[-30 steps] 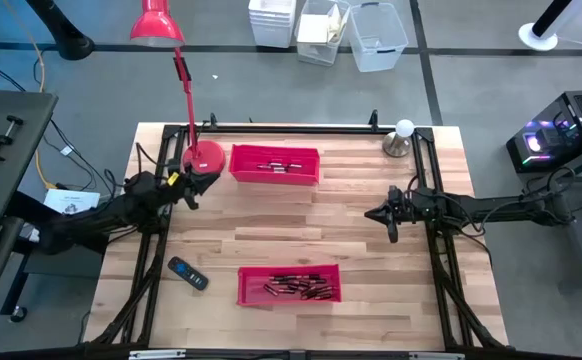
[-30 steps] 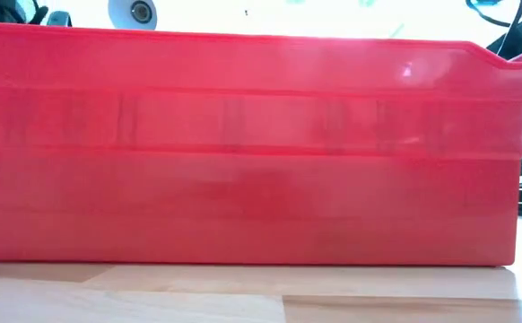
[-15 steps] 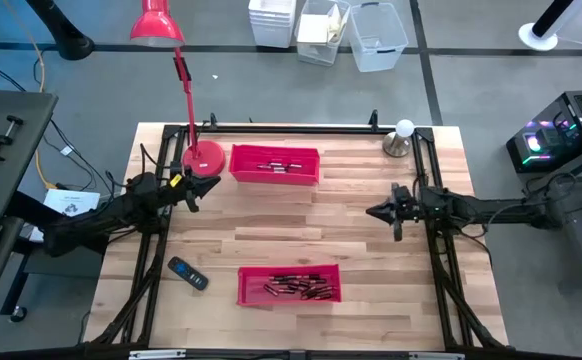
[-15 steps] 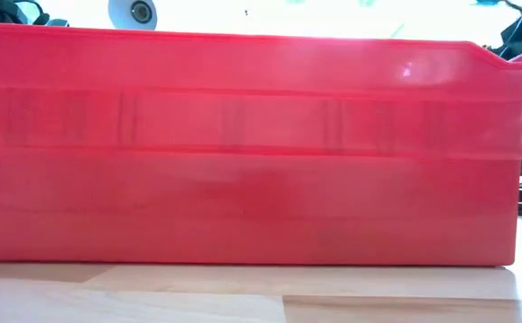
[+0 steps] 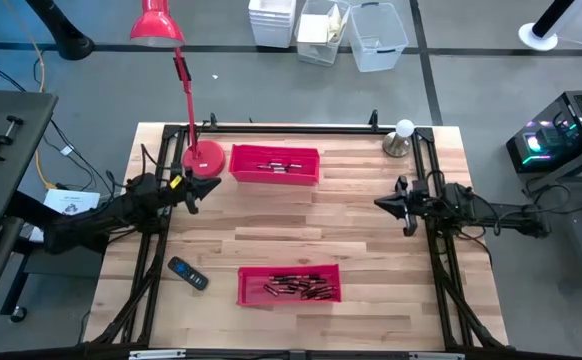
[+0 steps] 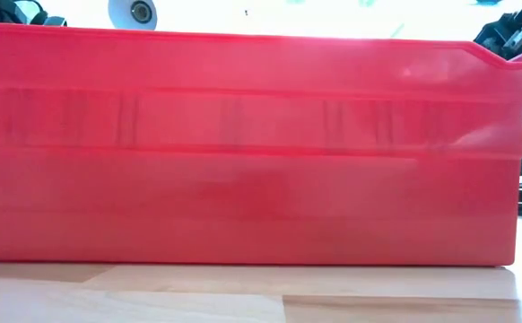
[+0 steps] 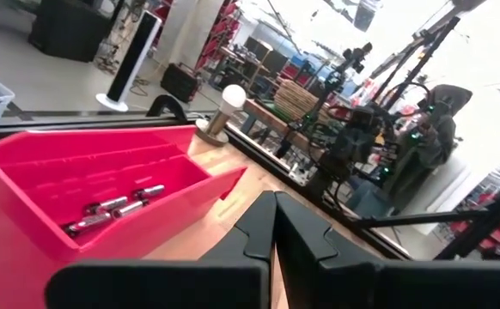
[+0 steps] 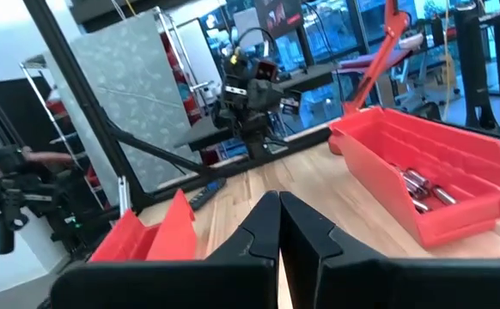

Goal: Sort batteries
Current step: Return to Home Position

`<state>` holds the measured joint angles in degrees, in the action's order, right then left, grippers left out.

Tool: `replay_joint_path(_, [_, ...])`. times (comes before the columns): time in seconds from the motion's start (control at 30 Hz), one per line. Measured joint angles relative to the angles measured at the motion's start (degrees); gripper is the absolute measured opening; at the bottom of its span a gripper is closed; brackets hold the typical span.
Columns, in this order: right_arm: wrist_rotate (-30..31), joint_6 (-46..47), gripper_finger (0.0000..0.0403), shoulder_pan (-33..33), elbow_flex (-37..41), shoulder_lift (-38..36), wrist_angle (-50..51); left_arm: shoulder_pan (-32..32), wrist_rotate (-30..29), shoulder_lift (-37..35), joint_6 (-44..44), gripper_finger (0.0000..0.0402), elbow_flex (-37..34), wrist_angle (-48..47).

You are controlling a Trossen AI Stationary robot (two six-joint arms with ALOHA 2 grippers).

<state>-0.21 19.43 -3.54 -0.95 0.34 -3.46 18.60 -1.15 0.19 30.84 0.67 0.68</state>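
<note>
From above, saw silver batteries (image 5: 276, 166) in far bin (image 5: 275, 179), dark ones in near bin (image 5: 243, 285); left gripper (image 5: 191, 195) by lamp base (image 5: 204, 157), right gripper (image 5: 379, 204) near table's right edge. Low down, saw only bin wall (image 6: 243, 152). Via left wrist, found fingers (image 7: 252, 240) pressed together, empty; via right wrist, likewise.

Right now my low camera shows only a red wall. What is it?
Observer: The side of a red bin standing right in front of your camera; dark batteries lie inside.
Operator: Any other bin?
Observer: Yes, a second red bin across the table holds silver batteries.
Operator: And the arms?
Observer: The left gripper and right gripper hang at the table's sides, both shut, holding nothing.
</note>
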Motion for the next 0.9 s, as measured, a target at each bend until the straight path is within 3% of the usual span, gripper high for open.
replay_joint_path(0.9, [0.0,0.0,0.0000,-0.2,0.0,0.4,3.8,-1.9,-0.1,0.2,0.0,0.0001,0.0,0.0])
